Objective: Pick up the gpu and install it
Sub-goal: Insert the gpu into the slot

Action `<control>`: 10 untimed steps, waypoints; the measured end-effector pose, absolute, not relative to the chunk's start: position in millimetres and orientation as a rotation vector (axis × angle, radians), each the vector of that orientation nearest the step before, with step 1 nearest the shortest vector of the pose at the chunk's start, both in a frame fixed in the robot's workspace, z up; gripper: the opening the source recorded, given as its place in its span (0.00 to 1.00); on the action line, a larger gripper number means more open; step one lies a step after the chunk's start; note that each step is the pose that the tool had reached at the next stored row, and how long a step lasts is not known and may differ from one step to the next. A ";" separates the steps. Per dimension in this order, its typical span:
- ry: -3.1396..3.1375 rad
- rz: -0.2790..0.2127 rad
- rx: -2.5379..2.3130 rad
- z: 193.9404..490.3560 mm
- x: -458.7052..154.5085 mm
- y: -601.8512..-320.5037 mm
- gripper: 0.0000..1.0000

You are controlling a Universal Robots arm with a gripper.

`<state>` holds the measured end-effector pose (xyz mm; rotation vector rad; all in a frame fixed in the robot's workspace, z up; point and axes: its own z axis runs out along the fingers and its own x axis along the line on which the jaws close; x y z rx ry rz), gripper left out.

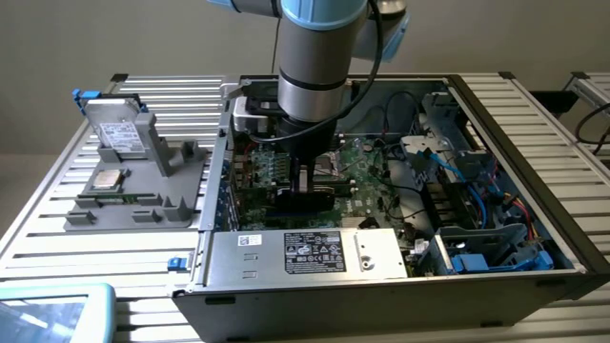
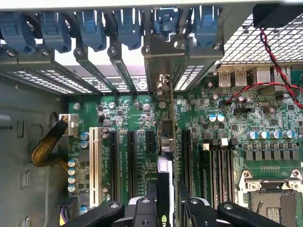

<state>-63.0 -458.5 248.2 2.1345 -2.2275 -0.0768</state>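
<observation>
Gripper (image 1: 307, 184) hangs inside the open PC case (image 1: 381, 307), above the mobo (image 1: 367, 168), roughly mid-case and nearer the case's rear wall. We see its jaws clamped on the gpu (image 1: 303, 200), which shows as a dark card under the wrist. In the wrist view the gripper (image 2: 166, 196) has its black fingers (image 2: 183, 201) on either side of the gpu (image 2: 165, 142). The card stands on edge, lined up w/ the long black expansion slots (image 2: 115, 161). Its silvery bracket (image 2: 163, 87) points at the rear slot openings, just below the blue retainer clips (image 2: 90, 28). We can't tell whether the card's lower edge is seated in a slot or just above it.

PSU (image 1: 305, 254) lies along the case's front edge. Outside the case, toward the exterior view's left, a grey holder tray (image 1: 133, 211) sits on the slatted worktop (image 1: 57, 236). It carries an HDD (image 1: 119, 136), a CPU chip (image 1: 105, 179) and a RAM stick (image 1: 119, 198).
</observation>
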 end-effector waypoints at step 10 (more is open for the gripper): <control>-2.227 -0.077 2.135 248.2 -62.1 -458.5 0.27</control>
